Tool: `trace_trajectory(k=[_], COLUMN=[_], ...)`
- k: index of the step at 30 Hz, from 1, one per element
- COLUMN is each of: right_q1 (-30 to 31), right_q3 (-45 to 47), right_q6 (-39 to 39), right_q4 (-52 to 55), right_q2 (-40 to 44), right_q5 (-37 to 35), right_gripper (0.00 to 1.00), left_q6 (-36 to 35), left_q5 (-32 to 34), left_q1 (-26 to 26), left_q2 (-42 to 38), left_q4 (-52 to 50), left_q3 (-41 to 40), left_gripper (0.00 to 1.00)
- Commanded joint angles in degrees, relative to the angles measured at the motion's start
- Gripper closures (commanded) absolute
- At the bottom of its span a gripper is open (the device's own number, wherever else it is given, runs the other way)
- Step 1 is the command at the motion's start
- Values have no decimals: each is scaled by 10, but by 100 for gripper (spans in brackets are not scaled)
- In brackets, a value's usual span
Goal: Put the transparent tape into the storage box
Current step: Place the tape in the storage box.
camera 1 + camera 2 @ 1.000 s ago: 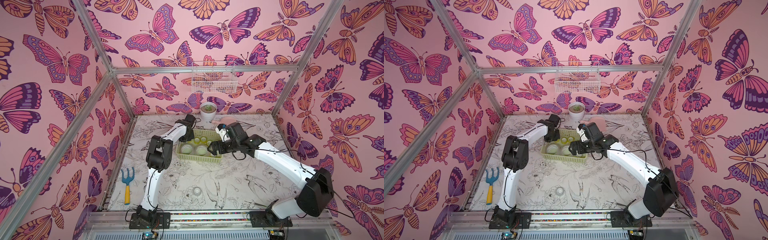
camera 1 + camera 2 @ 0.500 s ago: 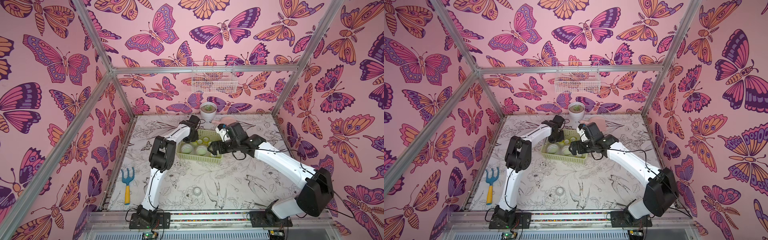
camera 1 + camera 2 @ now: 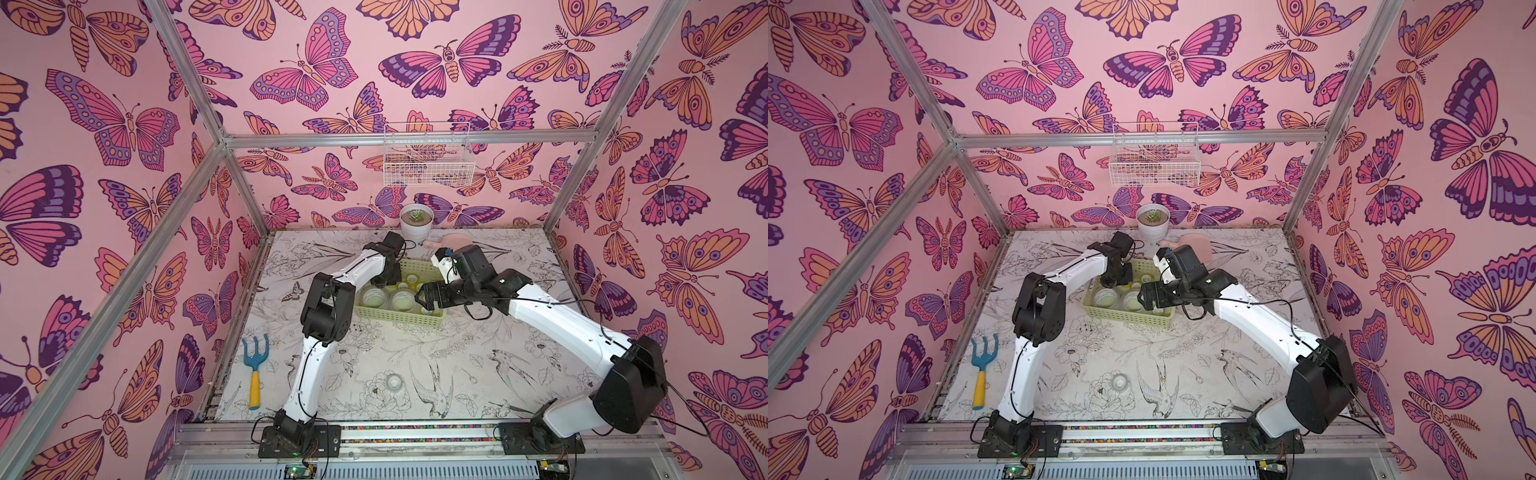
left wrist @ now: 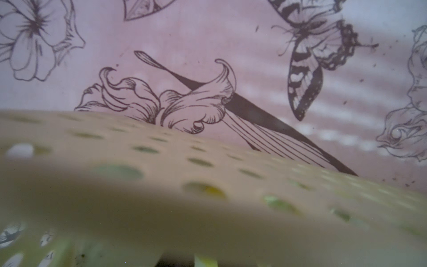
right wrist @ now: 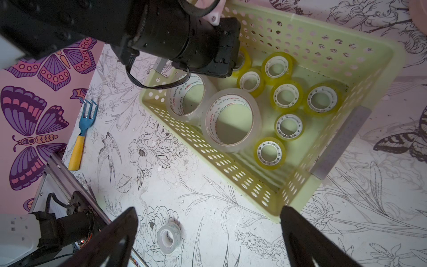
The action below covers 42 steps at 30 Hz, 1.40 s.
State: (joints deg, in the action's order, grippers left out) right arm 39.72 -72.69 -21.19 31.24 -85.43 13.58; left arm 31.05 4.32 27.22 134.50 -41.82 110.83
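The storage box (image 3: 399,318) (image 3: 1128,319) (image 5: 346,48) is a pale yellow-green perforated basket at mid-table. Inside lie two large clear tape rolls (image 5: 231,120) and several small yellow-tinted ones (image 5: 286,96). One small colourless roll of transparent tape (image 3: 393,381) (image 3: 1120,380) (image 5: 168,235) stands on the table near the front. My left gripper (image 3: 380,281) (image 3: 1113,278) reaches down into the box's far-left corner, its fingers hidden; the left wrist view shows the blurred box wall (image 4: 208,161) and the printed table top beyond it. My right gripper (image 3: 428,296) (image 5: 208,209) hangs open and empty above the box's near-right corner.
A blue hand rake with a yellow handle (image 3: 254,370) (image 5: 83,134) lies at the table's left edge. A white pot with a succulent (image 3: 416,220) and a pink dish (image 3: 455,240) stand at the back. A white wire basket (image 3: 428,160) hangs on the back wall.
The left arm has swung a little to the right, carrying its gripper further over the box's far-left corner. The right arm has not moved.
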Motion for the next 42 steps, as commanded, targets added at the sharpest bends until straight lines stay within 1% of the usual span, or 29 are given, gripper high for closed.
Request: trace_trajectory(k=[1, 7, 13, 19, 23, 25, 28, 30, 34, 37, 42], right_q1=[-3, -3, -3, -3, -3, -3, -3, -3, -3, -3, -2], right_q3=[6, 12, 14, 14, 15, 15, 16, 17, 20, 22, 27], right_q6=[-6, -9, -8, -8, -7, -8, -9, -11, -13, -16, -22], right_q4=[12, 11, 11, 10, 9, 7, 6, 5, 1, -1, -8], right_q2=[14, 20, 22, 22, 21, 21, 20, 20, 22, 24, 29], right_q5=[4, 7, 7, 6, 6, 7, 9, 11, 12, 13, 14], right_gripper=[1, 1, 1, 1, 1, 1, 1, 1, 1, 1, 1], left_q6=[0, 13, 13, 14, 14, 14, 15, 14, 14, 15, 15], left_q5=[8, 33, 25, 8, 5, 4, 7, 6, 2, -4, 10], left_q1=[2, -6, -10, -10, -7, -6, -6, -6, -6, -5, -5], left_q2=[15, 10, 32, 54, 52, 46, 33, 20, -7, -28, -70], left_q4=[-15, -17, -19, -23, -25, -26, -26, -26, -26, -26, -26], left_q3=[6, 9, 41, 61, 60, 58, 53, 46, 31, 19, -15], left_gripper=[78, 79, 78, 74, 68, 62, 57, 51, 50, 47, 47])
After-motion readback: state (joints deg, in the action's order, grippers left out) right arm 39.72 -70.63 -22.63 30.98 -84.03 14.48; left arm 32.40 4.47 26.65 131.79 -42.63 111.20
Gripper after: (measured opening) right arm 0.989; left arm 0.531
